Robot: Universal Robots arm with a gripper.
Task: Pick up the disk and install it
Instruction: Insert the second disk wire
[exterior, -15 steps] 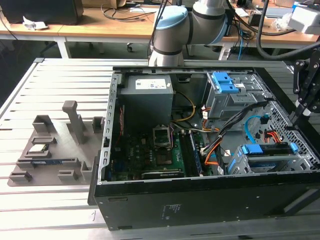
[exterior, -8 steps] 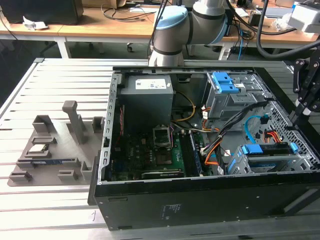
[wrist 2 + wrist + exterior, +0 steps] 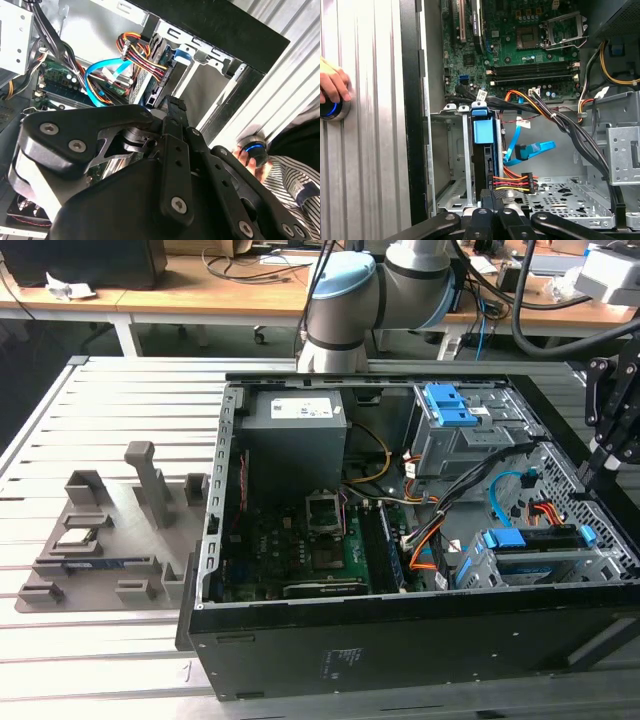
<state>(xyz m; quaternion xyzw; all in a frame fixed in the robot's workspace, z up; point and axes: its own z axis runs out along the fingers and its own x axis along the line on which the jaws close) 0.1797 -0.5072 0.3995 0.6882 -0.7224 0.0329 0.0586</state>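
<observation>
The exterior view shows an open computer case [image 3: 420, 640] lying on a ribbed metal worktop [image 3: 110, 660], its motherboard [image 3: 300, 550] exposed. The robot arm [image 3: 345, 300] rises behind the case. At the exterior view's right edge, the black claw [image 3: 610, 430] hangs above the case's corner. The disk [image 3: 535, 542], with blue side rails, sits in the drive bay near that corner, beside a metal cage [image 3: 455, 430] with bright blue latches. In the first wrist view the disk [image 3: 482, 150] stands slotted in its bay, orange and yellow cables [image 3: 512, 181] beside it, and a hand [image 3: 334, 86] rests on a blue-lit button [image 3: 330, 109]. The claw is together.
</observation>
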